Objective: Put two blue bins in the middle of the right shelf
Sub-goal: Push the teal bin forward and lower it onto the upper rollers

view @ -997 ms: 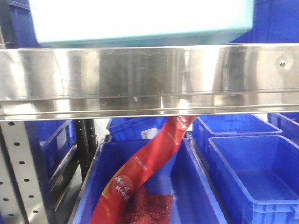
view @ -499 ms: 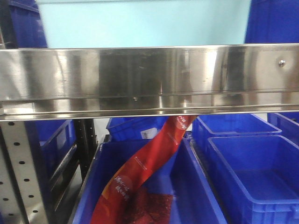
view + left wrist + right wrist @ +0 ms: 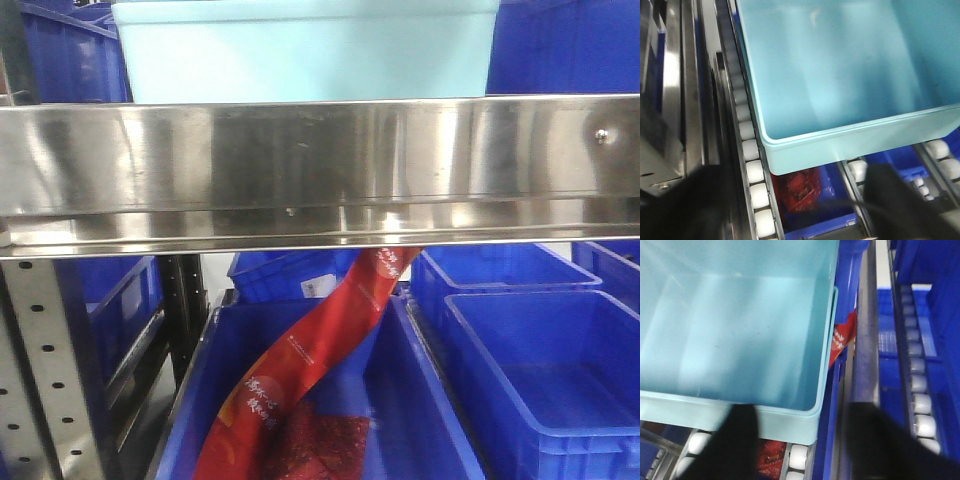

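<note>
The pale bin (image 3: 305, 50) sits on the shelf rollers (image 3: 754, 172); both pincers look released, apart from it. Push it squarely, I think.

Pale blue bin (image 3: 305, 50): smooth plastic, faint sheen, plain walls. Shelf front rail (image 3: 320, 165): brushed stainless steel, shiny, streaked reflections. Upright (image 3: 45, 370): perforated metal. Rollers (image 3: 757, 172): white, smooth. Dark blue bins (image 3: 545, 370): glossy plastic. Red bag (image 3: 300, 370): glossy printed film.
</note>
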You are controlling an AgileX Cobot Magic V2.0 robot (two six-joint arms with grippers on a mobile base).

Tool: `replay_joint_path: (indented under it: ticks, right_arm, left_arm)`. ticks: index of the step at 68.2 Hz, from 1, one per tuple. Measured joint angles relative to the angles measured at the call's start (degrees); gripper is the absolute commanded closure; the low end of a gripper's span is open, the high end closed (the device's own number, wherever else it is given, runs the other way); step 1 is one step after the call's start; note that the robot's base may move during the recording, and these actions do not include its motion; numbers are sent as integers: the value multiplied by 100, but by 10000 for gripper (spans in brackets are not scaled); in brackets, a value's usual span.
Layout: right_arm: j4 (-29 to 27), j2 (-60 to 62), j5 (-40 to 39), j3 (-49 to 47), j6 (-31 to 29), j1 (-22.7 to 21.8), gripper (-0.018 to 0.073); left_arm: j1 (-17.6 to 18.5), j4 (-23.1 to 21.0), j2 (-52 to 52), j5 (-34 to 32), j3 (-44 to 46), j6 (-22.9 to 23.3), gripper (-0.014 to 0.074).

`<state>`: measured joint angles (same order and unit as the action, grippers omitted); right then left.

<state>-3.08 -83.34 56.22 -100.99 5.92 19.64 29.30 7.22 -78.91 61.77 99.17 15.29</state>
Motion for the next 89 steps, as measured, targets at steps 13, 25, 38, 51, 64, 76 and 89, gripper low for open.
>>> replay_joint_path:
  ticks: [13, 25, 38, 51, 64, 76, 89]
  right_arm:
    - [99, 620, 3, 576, 0, 0, 721]
    - [173, 1287, -506, 1939, 0, 0, 721]
    - [173, 2377, -1710, 3826, -134, 0, 721]
    - [251, 3776, -3070, 5671, -198, 0, 721]
    - [363, 5093, -4121, 7066, -198, 0, 721]
    - [378, 5745, -4422, 7508, -198, 0, 721]
    - [378, 5830, -4510, 7522, -209, 0, 721]
  left_arm:
    - [0, 64, 909, -224, -931, -10, 707]
    - [0, 88, 1897, -928, -2292, -10, 707]
    - [0, 181, 3114, -2106, -3801, -10, 707]
    - [0, 313, 4211, -3223, -5433, -10, 707]
    - [0, 313, 4853, -3967, -6562, -10, 707]
    - [0, 313, 4962, -4031, -6758, -10, 707]
    - [0, 313, 4972, -4093, -6758, -10, 707]
